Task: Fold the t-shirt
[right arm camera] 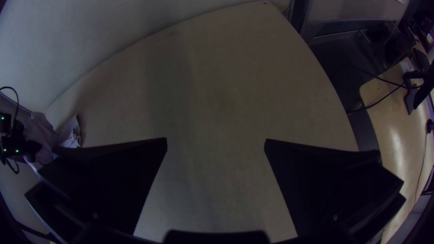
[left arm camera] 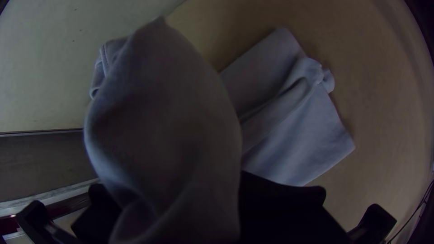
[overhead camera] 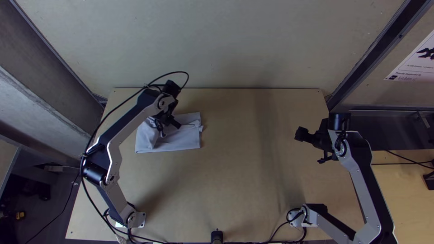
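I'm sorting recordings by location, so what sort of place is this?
Probably a robotics lab or test booth: a left robot arm and right robot arm stand at a light wooden table, with a plain pale panel beyond and a printed sheet off to the right.

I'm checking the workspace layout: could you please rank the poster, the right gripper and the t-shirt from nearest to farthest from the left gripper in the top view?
Starting from the left gripper:
1. T-shirt: directly at it, on the table's left side.
2. Right gripper: across the table, on the right.
3. Poster: beyond the table, at upper right.
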